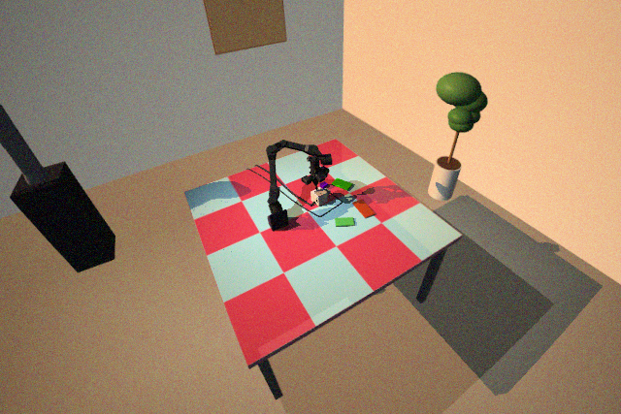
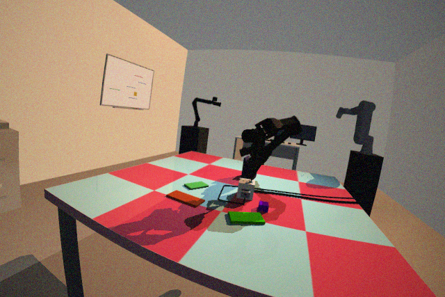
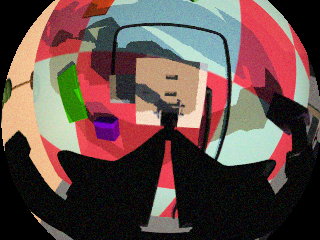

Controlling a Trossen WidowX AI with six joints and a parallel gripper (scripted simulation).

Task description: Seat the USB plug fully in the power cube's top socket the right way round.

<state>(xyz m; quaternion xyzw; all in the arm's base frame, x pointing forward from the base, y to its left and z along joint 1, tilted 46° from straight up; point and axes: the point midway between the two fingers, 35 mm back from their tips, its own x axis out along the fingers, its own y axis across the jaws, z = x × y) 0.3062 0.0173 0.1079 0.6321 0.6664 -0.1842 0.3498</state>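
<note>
Table (image 2: 251, 257): chequered top in red and pale blue, dark legs.

Arm (image 1: 273, 174): black, mounted on the table, bent over and pointed straight down at the power cube.

Power cube (image 2: 245, 190): pale box, set near the middle of the table, with small dark slots seen on its top face in the wrist view (image 3: 170, 96).

Gripper (image 3: 170, 120): fingers drawn nearly together and clenched on the USB plug (image 3: 170, 118), which is seen as a small dark piece at the fingertips, directly over the cube's top face. How deep the plug sits in the socket cannot be told.

Cable (image 2: 305, 196): black, run from the far table edge and looped around the cube.

Purple block (image 2: 262, 206): small, placed just beside the cube.

Green pads: one (image 2: 246, 217) near the purple block, one (image 2: 196, 185) on the other side of the cube.

Orange pad (image 2: 185, 197): flat, laid near the second green pad, apart from the cube.
</note>
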